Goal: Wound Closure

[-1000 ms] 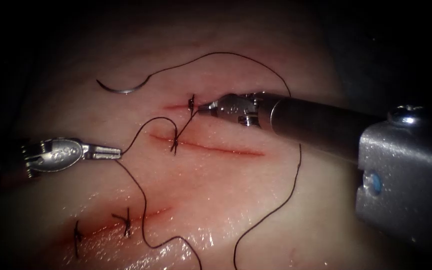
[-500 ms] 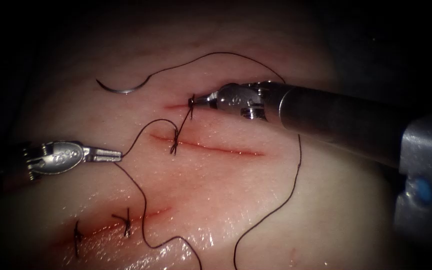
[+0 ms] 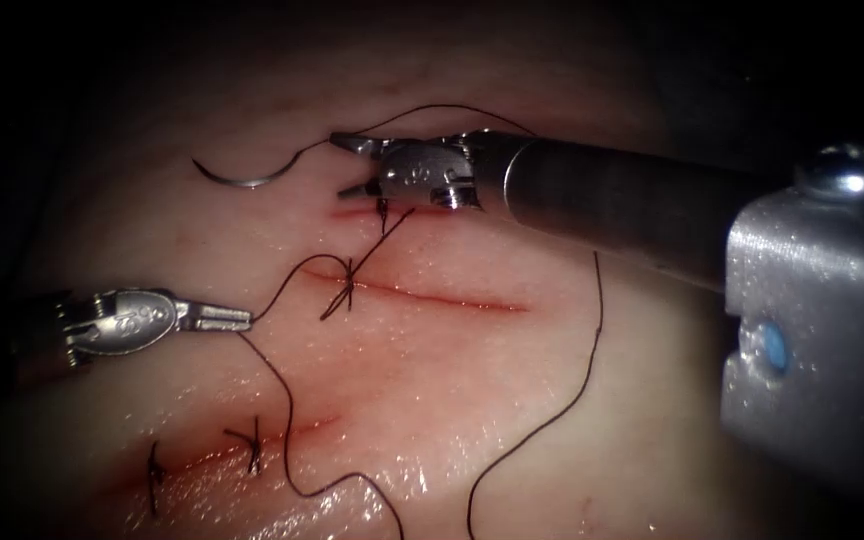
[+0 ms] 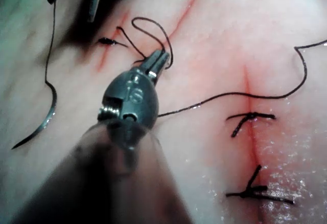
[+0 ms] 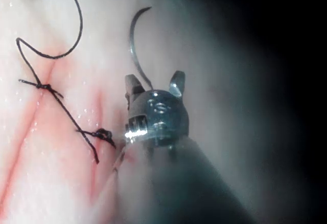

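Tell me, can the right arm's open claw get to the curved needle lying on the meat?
Probably yes. The right end effector is open and holds nothing, and the needle lies free on the tissue just to its left, with bare surface between them. The left end effector is shut on the thread, well clear.

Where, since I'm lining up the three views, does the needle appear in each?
Endoscope view: the needle lies free on the tissue, left of the right tool, its jaws open and empty.
Left wrist view: needle on the tissue beside the left tool, which is shut on the thread.
Right wrist view: needle just beyond the right tool.
Shared landmark: the knot nearest the right tool.
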You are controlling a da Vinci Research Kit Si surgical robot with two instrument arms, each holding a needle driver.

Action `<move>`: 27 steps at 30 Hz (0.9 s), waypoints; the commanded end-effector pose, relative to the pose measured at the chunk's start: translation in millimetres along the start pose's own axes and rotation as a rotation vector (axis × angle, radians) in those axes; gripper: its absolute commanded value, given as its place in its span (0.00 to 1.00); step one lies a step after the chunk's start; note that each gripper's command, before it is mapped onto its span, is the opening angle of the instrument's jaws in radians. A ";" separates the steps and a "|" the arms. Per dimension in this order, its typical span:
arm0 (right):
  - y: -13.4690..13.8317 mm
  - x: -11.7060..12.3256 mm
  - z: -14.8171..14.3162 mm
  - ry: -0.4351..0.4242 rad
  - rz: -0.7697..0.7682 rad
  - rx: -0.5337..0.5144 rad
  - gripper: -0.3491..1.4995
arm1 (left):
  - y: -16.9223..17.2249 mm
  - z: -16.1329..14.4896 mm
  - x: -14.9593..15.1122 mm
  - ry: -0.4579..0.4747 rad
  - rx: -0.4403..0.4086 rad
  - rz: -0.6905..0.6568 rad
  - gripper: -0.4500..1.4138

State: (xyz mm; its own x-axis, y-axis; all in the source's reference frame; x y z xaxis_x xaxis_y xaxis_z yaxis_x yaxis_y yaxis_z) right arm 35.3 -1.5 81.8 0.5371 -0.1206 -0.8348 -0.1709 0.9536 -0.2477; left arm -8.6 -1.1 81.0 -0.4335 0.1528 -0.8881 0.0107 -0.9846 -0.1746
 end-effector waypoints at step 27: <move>-5.8 -7.9 -3.9 0.293 0.358 0.064 0.00 | -9.3 4.4 2.4 -0.014 -0.087 0.115 0.00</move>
State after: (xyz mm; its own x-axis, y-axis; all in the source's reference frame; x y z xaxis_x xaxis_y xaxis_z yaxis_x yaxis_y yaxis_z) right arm 28.2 -7.6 87.7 0.1816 0.1580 -0.9706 -0.2435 0.9635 0.1113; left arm -13.2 8.2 82.1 -0.4387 0.0389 -0.8978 0.1409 -0.9837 -0.1115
